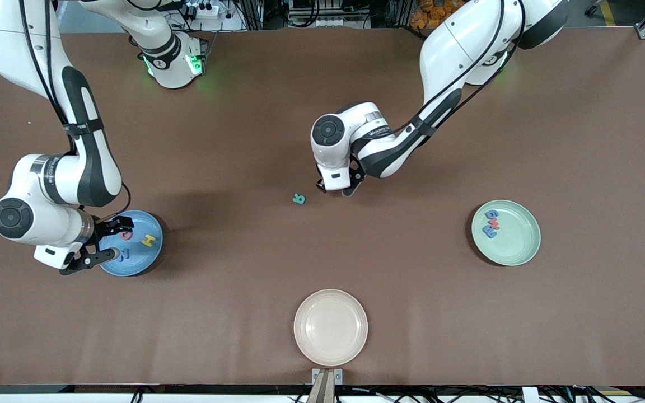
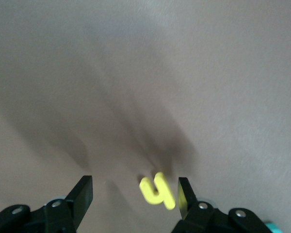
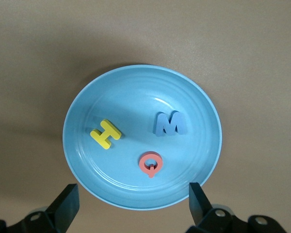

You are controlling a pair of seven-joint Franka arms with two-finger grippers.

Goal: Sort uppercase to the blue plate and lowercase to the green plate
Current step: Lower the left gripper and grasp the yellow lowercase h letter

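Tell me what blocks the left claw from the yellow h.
Nothing visible. The yellow h lies on bare table between the left claw's open fingers, close to one finger.

Robotics lab: two arms, cabling, aluminium framing around table (image 1: 322, 336).

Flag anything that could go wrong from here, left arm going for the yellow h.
1. The yellow h lies off-centre in the open left gripper, close against one finger; closing may nudge or tip it instead of pinching it.
2. The teal R sits on the table right beside that gripper and could get knocked.
3. The open right gripper hovers over the blue plate; dropping lower risks clipping its rim.
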